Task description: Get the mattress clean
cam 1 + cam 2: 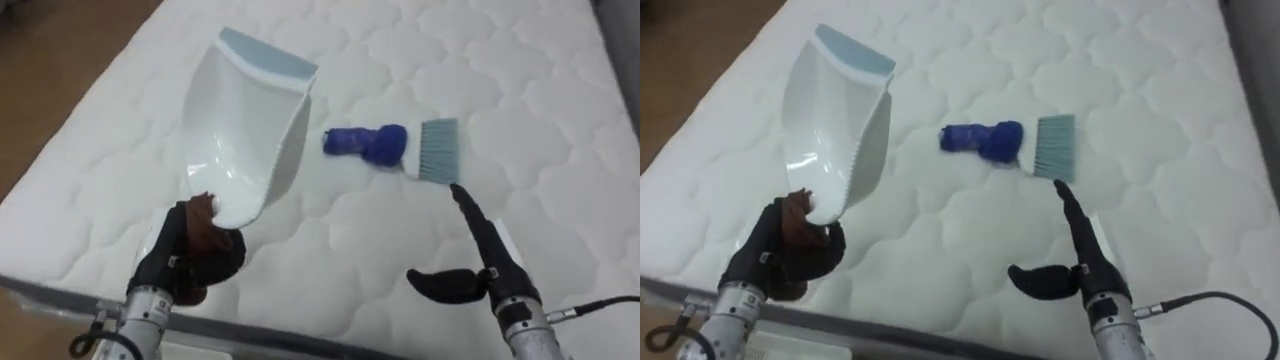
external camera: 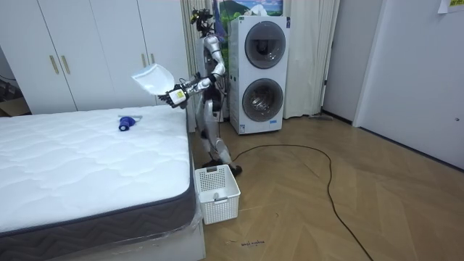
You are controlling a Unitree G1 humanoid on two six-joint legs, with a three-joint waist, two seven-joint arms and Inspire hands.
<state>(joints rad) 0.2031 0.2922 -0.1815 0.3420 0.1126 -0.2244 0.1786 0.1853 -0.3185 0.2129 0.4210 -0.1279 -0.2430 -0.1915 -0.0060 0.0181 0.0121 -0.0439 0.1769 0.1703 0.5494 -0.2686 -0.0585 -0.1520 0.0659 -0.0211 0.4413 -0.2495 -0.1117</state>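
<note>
A white dustpan with a pale blue lip is held up over the mattress by its brown handle; my left hand is shut on that handle. In the room view the dustpan hangs above the bed's edge. A hand brush with a blue handle and pale blue bristles lies on the mattress to the right of the pan. My right hand is open just short of the bristles, fingers straight and pointing at them, thumb out to the left.
I stand at the side of the bed, near its corner. A white basket sits on the wooden floor by that corner. Stacked washing machines are behind me and white wardrobes stand beyond the bed.
</note>
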